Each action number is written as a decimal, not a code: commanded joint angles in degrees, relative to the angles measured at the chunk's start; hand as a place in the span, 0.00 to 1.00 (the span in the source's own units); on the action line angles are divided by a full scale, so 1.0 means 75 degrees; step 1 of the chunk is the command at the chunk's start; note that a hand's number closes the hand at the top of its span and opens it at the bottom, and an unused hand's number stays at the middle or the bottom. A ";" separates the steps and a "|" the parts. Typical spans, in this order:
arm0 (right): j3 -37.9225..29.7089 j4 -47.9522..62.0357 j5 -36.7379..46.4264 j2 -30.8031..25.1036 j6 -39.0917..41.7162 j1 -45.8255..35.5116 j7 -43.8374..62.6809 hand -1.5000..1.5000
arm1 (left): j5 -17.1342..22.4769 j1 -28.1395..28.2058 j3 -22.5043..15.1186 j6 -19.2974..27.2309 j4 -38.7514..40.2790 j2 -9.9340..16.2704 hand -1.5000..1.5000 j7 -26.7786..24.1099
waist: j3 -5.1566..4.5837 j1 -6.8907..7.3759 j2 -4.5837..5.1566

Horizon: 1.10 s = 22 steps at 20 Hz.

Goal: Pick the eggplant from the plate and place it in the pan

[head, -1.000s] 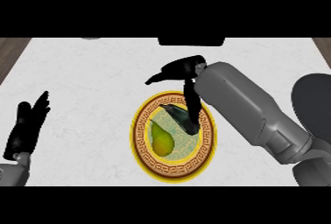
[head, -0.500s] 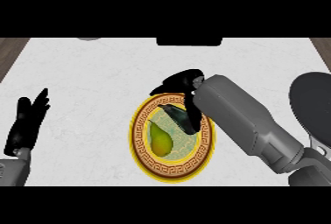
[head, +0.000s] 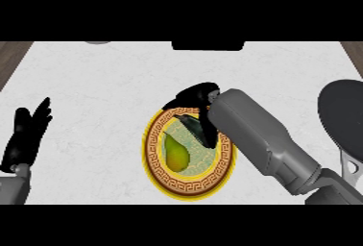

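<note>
My right hand (head: pixel 195 98) hangs over the far rim of the plate (head: pixel 157 166), fingers curled downward toward the dish but closed on nothing that I can see. The eggplant (head: pixel 175 153), which looks dark and elongated here, lies on the plate just beside my fingertips, not grasped. The pan (head: pixel 340 113) sits well apart at my right. My left hand (head: pixel 25 137) rests open at the left edge, fingers up. My forearm hides part of the plate, so I judge the risk to be coming down off-centre: a fingertip could nudge the rounded eggplant sideways, or catch the plate's rim and shift the dish.
</note>
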 commanded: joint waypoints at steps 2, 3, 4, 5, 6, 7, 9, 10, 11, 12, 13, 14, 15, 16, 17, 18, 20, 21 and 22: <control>-0.0201 0.0510 0.0585 0.0304 -0.0242 -0.0015 -0.0256 0.00 | -0.0423 -0.0015 -0.0274 0.0365 -0.0467 -0.0490 0.50 0.0324 | 0.0002 0.0030 0.0010; -0.0161 0.0820 0.0740 0.0288 -0.0355 0.0081 -0.0509 0.00 | -0.0155 -0.0105 0.0161 -0.0186 0.0351 -0.0115 0.50 -0.0238 | -0.0001 0.0028 0.0028; -0.0272 0.0587 0.0729 0.0592 -0.0250 0.0148 -0.0093 0.00 | -0.0102 0.0005 0.0256 -0.0323 -0.0016 0.0062 0.50 -0.0014 | 0.0000 0.0015 0.0005; -0.0067 -0.0059 0.0848 -0.0064 0.0015 0.0462 -0.0327 0.00 | -0.0320 -0.0559 0.0053 0.0089 0.0024 -0.0245 0.50 0.0566 | 0.0001 -0.0082 -0.0012; -0.0420 0.0162 0.0831 0.0055 0.0242 0.0099 -0.0237 0.00 | -0.0175 0.0165 0.0241 -0.0248 -0.0276 -0.0052 0.50 0.0136 | 0.0001 -0.0003 -0.0010; -0.0243 0.0655 0.1063 0.0426 -0.0392 0.0422 -0.0416 0.00 | -0.0426 0.0309 0.0019 -0.0044 -0.0278 -0.0278 0.50 -0.0064 | 0.0001 0.0035 0.0009; -0.0465 0.0701 0.1219 0.0330 -0.0058 0.0123 -0.0524 0.00 | -0.0458 0.0049 0.0101 -0.0055 -0.0375 -0.0305 0.50 0.0309 | 0.0001 0.0017 0.0007; -0.0309 0.1085 0.1375 0.0543 -0.0312 0.0183 -0.0451 0.00 | -0.0223 0.0370 0.0298 -0.0380 -0.0334 -0.0105 0.50 -0.0138 | 0.0000 0.0068 0.0019; -0.0345 0.0885 0.1504 0.0429 -0.0219 0.0148 -0.0632 0.00 | -0.0353 -0.0227 0.0301 -0.0200 -0.0015 -0.0236 0.50 0.0354 | 0.0000 0.0006 0.0015; -0.0483 0.0762 0.1479 0.0298 0.0127 0.0054 -0.0470 0.00 | -0.0377 -0.0071 0.0278 -0.0170 -0.0066 -0.0364 0.50 0.0139 | 0.0000 -0.0007 0.0004; -0.0351 0.1140 0.1703 0.0403 -0.0362 0.0236 -0.0785 0.00 | -0.0374 0.0204 0.0369 -0.0227 0.0151 -0.0363 0.50 -0.0338 | -0.0001 0.0034 0.0021; -0.0366 0.0715 0.1809 0.0451 -0.0351 0.0446 -0.0502 0.00 | -0.0536 0.0053 0.0273 -0.0030 0.0000 -0.0508 0.50 -0.0079 | 0.0000 -0.0015 0.0001; -0.0581 0.1117 0.1797 0.0546 -0.0404 0.0213 -0.0634 0.00 | -0.0451 -0.0375 0.0434 -0.0297 0.0167 -0.0248 0.50 0.0048 | 0.0000 0.0002 0.0015; -0.0482 0.1282 0.1978 0.0617 -0.0538 0.0152 -0.1027 1.00 | -0.0600 -0.0186 0.0321 -0.0164 0.0146 -0.0412 0.50 -0.0016 | 0.0001 0.0032 0.0022; -0.0439 0.0921 0.1999 0.0504 -0.0701 0.0258 -0.1316 1.00 | -0.0374 0.0070 0.0460 -0.0300 -0.0081 -0.0380 0.50 -0.0118 | 0.0001 0.0035 0.0012; -0.0114 0.0419 0.2235 0.0628 -0.1117 0.0802 -0.1121 1.00 | -0.0575 0.0065 0.0301 -0.0042 -0.0177 -0.0546 0.50 0.0018 | 0.0002 -0.0021 -0.0008; -0.0209 0.0838 0.2188 0.0774 -0.1483 0.0361 -0.0941 1.00 | -0.0486 -0.0141 0.0411 -0.0348 -0.0343 -0.0266 0.50 0.0377 | 0.0003 0.0093 0.0018; -0.0433 0.0923 0.2432 0.0674 -0.1374 0.0147 -0.1242 1.00 | -0.0613 0.0215 0.0195 -0.0188 -0.0873 -0.0489 0.50 0.0608 | 0.0004 0.0061 0.0002; -0.0459 0.1133 0.2583 0.0516 -0.1555 0.0117 -0.1623 1.00 | -0.0468 0.0009 0.0528 -0.0437 -0.0358 -0.0252 0.50 0.0314 | 0.0002 0.0048 0.0017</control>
